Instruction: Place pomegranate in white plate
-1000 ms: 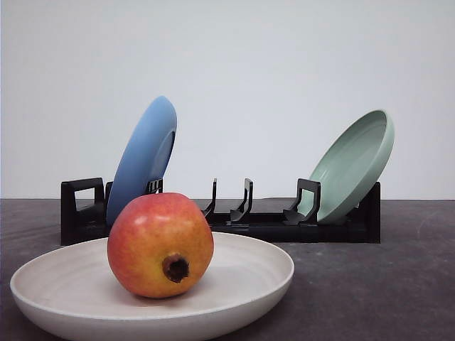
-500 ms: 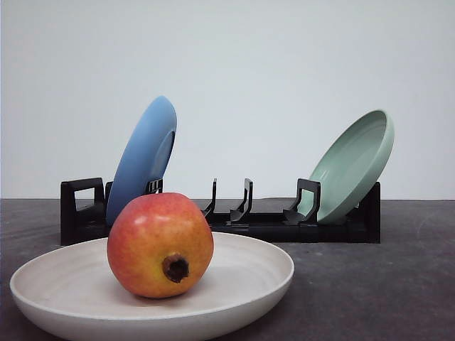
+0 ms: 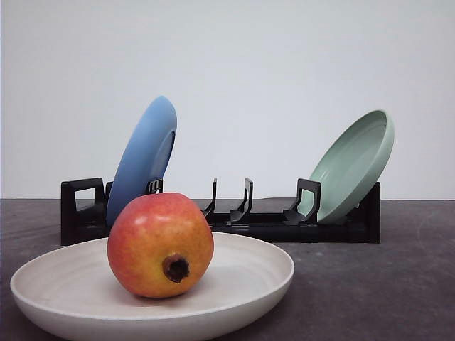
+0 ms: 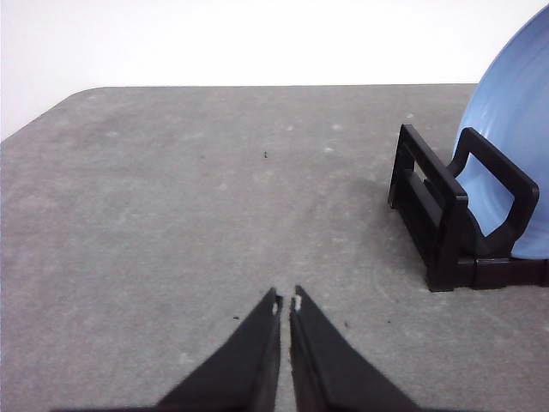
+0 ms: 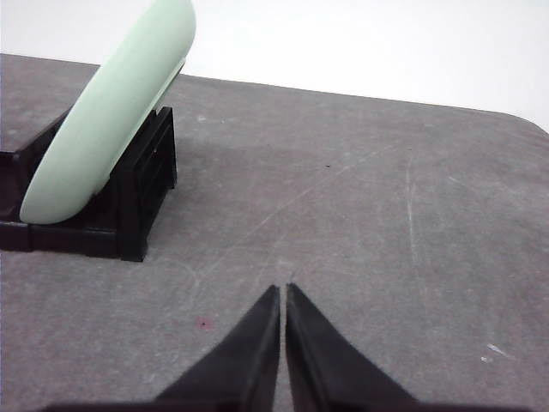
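One round, smooth pomegranate (image 3: 160, 245), red shading to yellow-orange, sits inside the wide, shallow off-white matte plate (image 3: 242, 288) at the near left of the front view, resting on the plate's floor left of its middle — its small dark brown calyx faces the camera. The plate lies flat on the dark grey, lightly scuffed tabletop (image 3: 377, 284). Behind it stands a long black plastic dish rack (image 3: 263, 224), with a blue round plate (image 3: 142, 160) leaning on edge in its left end and a pale mint-green shallow plate (image 3: 355, 163) tilted in its right end; the slots between them hold nothing. The left gripper (image 4: 286, 302) hangs above bare tabletop with its two black tapered fingers pressed together, only a hairline seam between the tips, and nothing between them; the rack's end and the blue plate stand off to one side. The right gripper (image 5: 283, 292) is likewise closed tip to tip and empty — near the rack end that carries the mint-green plate.
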You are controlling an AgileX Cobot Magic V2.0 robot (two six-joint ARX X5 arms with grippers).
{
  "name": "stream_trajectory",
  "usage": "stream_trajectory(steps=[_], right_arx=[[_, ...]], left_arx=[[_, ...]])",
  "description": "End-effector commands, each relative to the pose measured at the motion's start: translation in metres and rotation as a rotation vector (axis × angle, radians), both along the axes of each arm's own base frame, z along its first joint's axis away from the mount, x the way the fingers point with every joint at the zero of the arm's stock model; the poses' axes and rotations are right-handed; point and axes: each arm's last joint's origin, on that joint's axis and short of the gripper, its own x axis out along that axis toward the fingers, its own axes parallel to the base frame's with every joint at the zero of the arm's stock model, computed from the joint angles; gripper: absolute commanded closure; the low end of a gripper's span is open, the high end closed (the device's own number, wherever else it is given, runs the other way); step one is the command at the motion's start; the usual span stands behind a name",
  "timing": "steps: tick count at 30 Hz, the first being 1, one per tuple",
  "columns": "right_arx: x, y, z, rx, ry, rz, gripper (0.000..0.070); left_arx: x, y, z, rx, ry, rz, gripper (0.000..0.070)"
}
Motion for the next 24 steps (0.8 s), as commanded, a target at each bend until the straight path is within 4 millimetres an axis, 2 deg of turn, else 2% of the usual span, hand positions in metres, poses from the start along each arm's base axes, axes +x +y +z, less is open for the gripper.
stream_trajectory(steps=[1, 24], right_arx=[[0.0003, 0.0002, -0.0003, 0.01, -0.006, 0.0, 0.0696], [0.0003, 0.0002, -0.0003, 0.01, -0.006, 0.0, 0.0696]], left_arx=[[0.0003, 0.0, -0.0035, -0.007, 0.012, 0.002, 0.07], [0.0003, -0.0001, -0.0035, -0.007, 0.012, 0.002, 0.07]])
